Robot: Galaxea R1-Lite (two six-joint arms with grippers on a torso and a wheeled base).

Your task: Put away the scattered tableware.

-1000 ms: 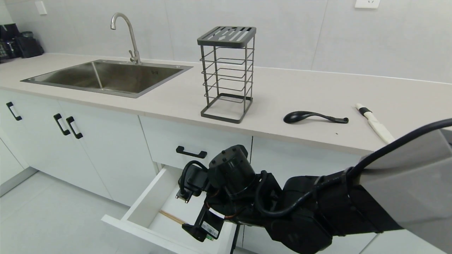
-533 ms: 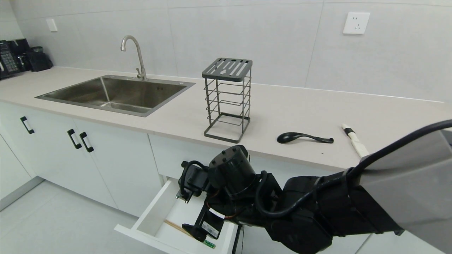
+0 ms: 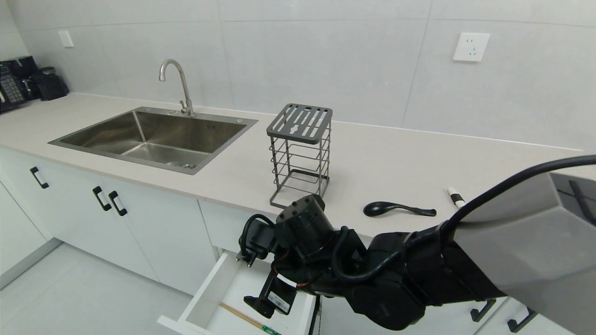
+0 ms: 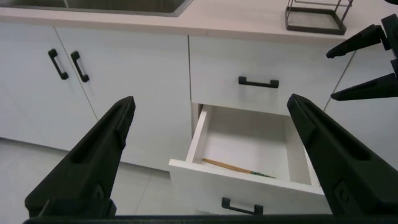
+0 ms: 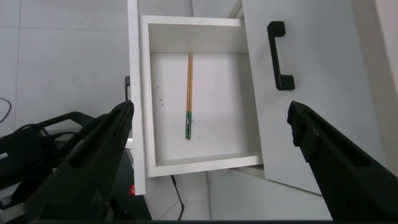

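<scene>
black spoon (image 3: 398,209) lies flat on the worktop (image 3: 382,158), right of the wire rack (image 3: 300,156), near the front edge. i judge it light, stiff and glossy, so likely to slip. best hold looks like the arched middle of the handle, where it seems to lift off the surface. a white-handled utensil (image 3: 455,197) lies near it, partly hidden. chopsticks (image 5: 188,93) already lie in the open drawer (image 5: 224,99). right end effector (image 5: 209,111) hangs over that drawer, fingers wide apart; left end effector (image 4: 211,99) also spread, empty.
</scene>
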